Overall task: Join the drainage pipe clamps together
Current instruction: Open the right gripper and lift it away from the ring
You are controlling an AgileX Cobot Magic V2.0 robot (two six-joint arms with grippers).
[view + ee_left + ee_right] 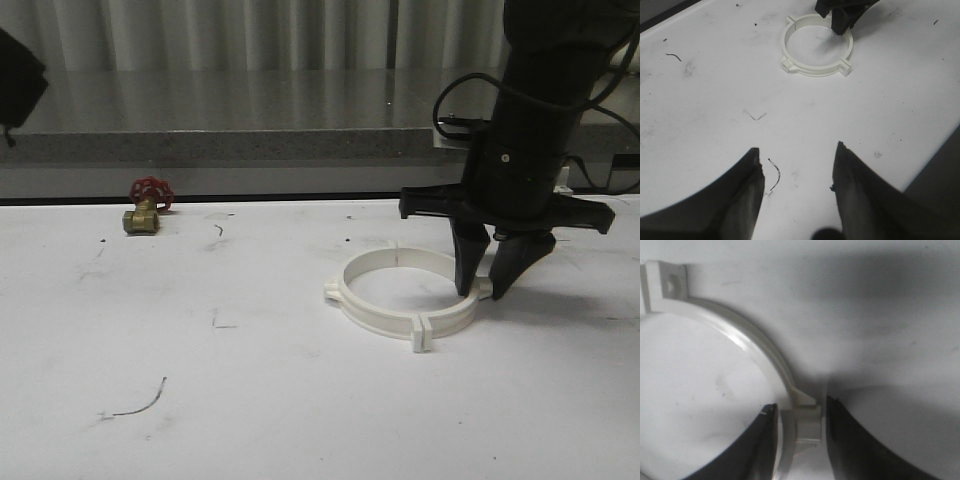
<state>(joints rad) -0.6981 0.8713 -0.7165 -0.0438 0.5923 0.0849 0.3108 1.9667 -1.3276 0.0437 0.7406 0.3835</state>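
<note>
Right gripper (490, 292), narrowly parted, pinches the ring of joined drainage pipe clamps (405, 296) at centre-right; left gripper (797, 157) is part open.

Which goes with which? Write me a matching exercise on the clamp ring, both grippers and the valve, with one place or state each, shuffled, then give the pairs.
Things
1. drainage pipe clamps
2. right gripper
3. left gripper
4. red-handled brass valve

Places or states
A. open, over a bare stretch of table
B. at the far left, near the table's back edge
C. lying flat, the two halves set together as one ring
D. lowered, fingers either side of a tab joint of the ring

Pairs: 1-C, 2-D, 3-A, 4-B
</note>
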